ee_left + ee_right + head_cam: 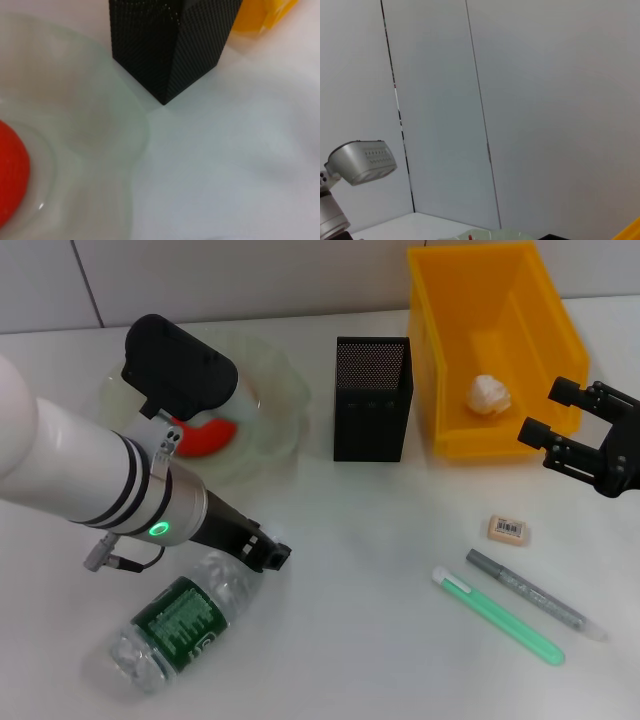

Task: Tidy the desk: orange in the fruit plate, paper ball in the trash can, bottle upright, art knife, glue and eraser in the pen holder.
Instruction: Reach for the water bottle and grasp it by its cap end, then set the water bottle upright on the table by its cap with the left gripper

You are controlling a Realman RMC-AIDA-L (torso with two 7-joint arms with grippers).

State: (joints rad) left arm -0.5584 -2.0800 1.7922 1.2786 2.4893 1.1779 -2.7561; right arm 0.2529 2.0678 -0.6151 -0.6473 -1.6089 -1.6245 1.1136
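The bottle (pixel 180 625) lies on its side at the front left, cap end under my left gripper (pixel 268 553), which sits low against it. The orange (pixel 205 437) rests in the fruit plate (pixel 285 400), partly hidden by my left arm; the left wrist view shows the orange (pixel 10 175), the fruit plate (pixel 100 125) and the pen holder (pixel 170 45). The paper ball (pixel 490 395) lies in the yellow trash can (pixel 440 350). My right gripper (pixel 550 412) hangs open beside the can. On the table lie the eraser (pixel 508 529), the green art knife and the grey glue.
The black mesh pen holder (pixel 372 400) stands between plate and trash can. A white wall runs behind the desk. The right wrist view shows mostly wall, with a grey device (pixel 360 162) at one side.
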